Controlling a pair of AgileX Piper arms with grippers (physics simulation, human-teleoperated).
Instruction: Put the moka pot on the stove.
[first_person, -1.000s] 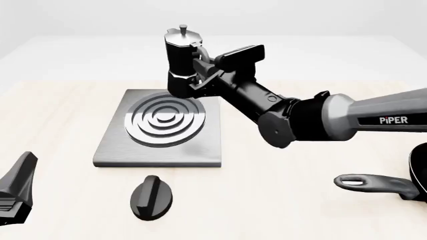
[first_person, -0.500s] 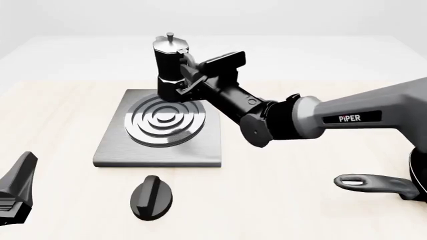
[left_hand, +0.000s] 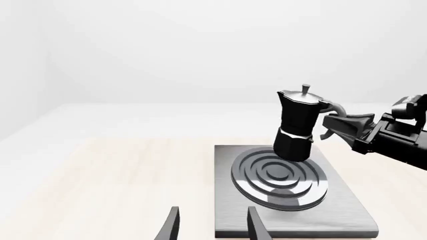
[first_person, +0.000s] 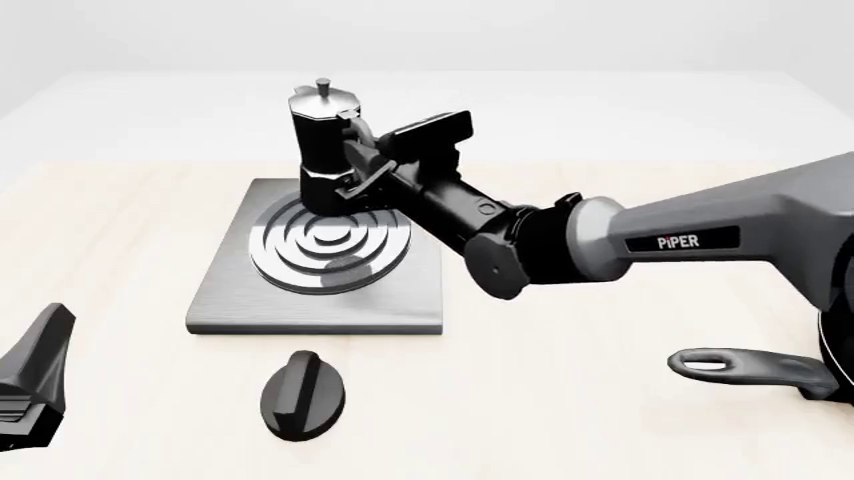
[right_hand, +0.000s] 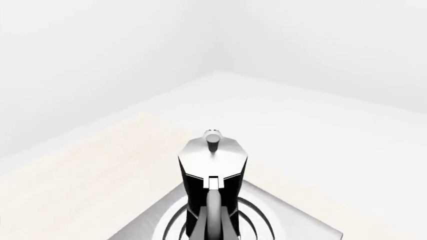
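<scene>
The moka pot is black and faceted with a silver lid and knob. My right gripper is shut on its handle and holds it upright just above the far part of the ring burner on the grey stove. The left wrist view shows the pot hovering over the stove, with the right gripper on the handle. The right wrist view looks down on the pot's lid and the stove below. My left gripper rests low at the front left, its fingers apart and empty.
A black oval knob lies in front of the stove. A long-handled black pan sits at the right edge. The right arm stretches across from the right above the table.
My right gripper has carried the moka pot to the left and lower, from higher over the back part of the stove to just above the burner. The left arm has not moved.
</scene>
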